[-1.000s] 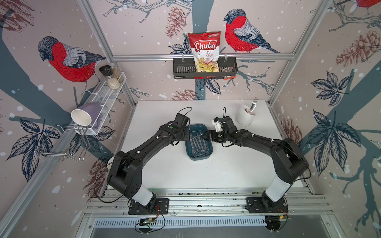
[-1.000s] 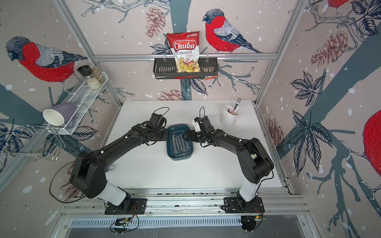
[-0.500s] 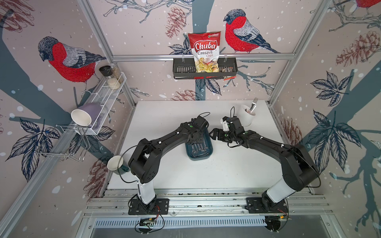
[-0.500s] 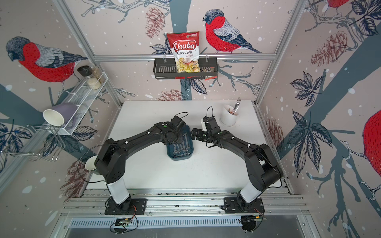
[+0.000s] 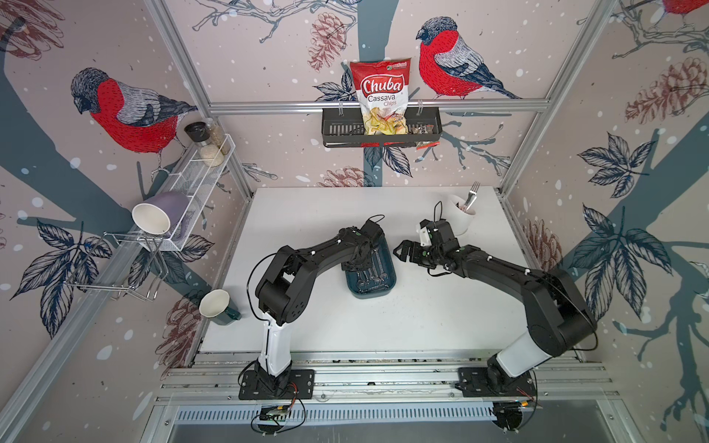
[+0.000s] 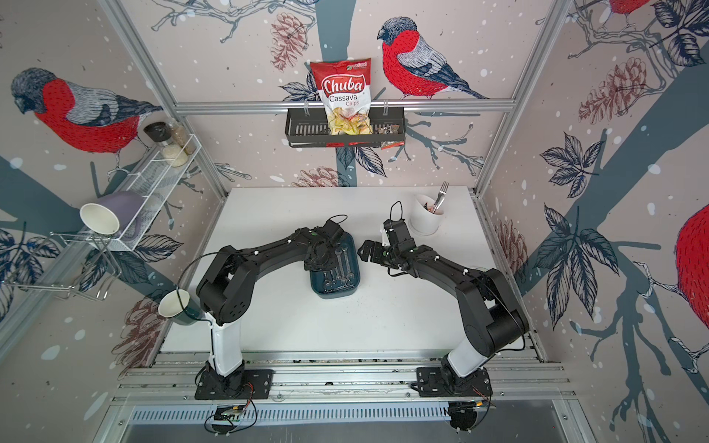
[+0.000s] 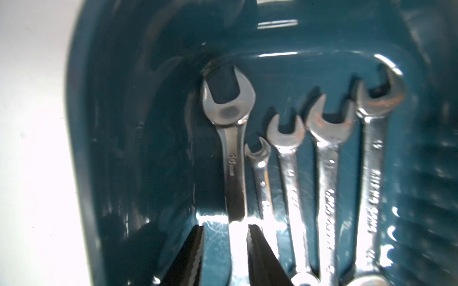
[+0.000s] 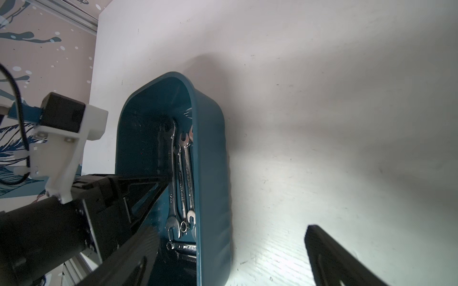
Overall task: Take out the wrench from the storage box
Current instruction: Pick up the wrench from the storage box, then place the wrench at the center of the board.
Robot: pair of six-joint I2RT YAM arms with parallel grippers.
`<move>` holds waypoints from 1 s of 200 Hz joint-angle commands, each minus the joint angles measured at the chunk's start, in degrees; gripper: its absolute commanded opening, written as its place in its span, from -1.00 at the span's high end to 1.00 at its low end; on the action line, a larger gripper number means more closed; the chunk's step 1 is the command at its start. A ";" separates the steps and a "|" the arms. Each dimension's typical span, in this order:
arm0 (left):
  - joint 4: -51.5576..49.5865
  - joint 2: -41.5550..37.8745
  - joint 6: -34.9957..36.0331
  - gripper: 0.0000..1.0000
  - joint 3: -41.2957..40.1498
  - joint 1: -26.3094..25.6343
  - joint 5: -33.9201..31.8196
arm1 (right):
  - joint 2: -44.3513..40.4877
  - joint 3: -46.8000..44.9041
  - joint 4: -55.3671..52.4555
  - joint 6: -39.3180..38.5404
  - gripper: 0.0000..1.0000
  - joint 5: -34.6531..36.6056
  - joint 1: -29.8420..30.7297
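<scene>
Down on storage box [image 7: 111, 148] floor, outermost wrench [image 7: 234, 173] lies w/ long axis running straight out from L gripper [image 7: 226, 230], part-open jaws straddling its shank, gap one side, not clamped; R gripper [image 5: 399, 254] gapes wide beside box, empty.

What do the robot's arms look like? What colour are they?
The left arm and right arm are chunky black jointed tubes, each with a white bottom piece. Thin black cables loop alongside, and a white bracket holds the right wrist camera. The pincer fingers are black wedges.
</scene>
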 commanded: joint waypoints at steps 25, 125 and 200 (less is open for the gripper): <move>1.83 2.02 0.39 0.31 -0.17 0.48 1.27 | -0.67 -0.64 1.64 0.33 -0.96 -0.92 -0.41; 4.06 4.05 1.56 0.58 -1.12 1.00 3.13 | -2.02 -2.05 1.89 0.54 -0.96 -1.17 -0.90; 2.84 1.18 3.19 0.66 1.01 1.18 3.29 | -3.12 -2.99 2.43 0.85 -0.96 -2.19 -1.90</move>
